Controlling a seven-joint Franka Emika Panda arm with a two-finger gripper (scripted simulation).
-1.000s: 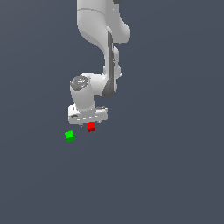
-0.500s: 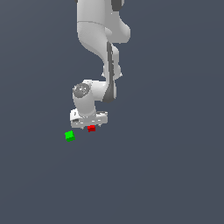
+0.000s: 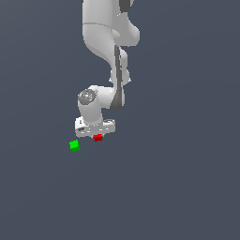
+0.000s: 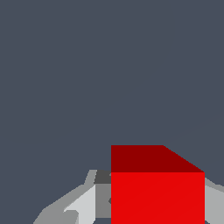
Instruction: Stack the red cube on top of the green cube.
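The red cube lies on the dark grey floor right under my gripper. In the wrist view the red cube fills the space between the two fingers, and grey finger surfaces sit flush against both of its sides. My gripper looks shut on it. The green cube rests on the floor a short way toward the exterior view's left of the red cube, slightly nearer the camera, apart from the gripper. It does not appear in the wrist view.
The white arm rises straight above the gripper. All around lies flat dark grey floor.
The hand has come down over the red cube, most of it in the first half second. Both cubes have stayed in place.
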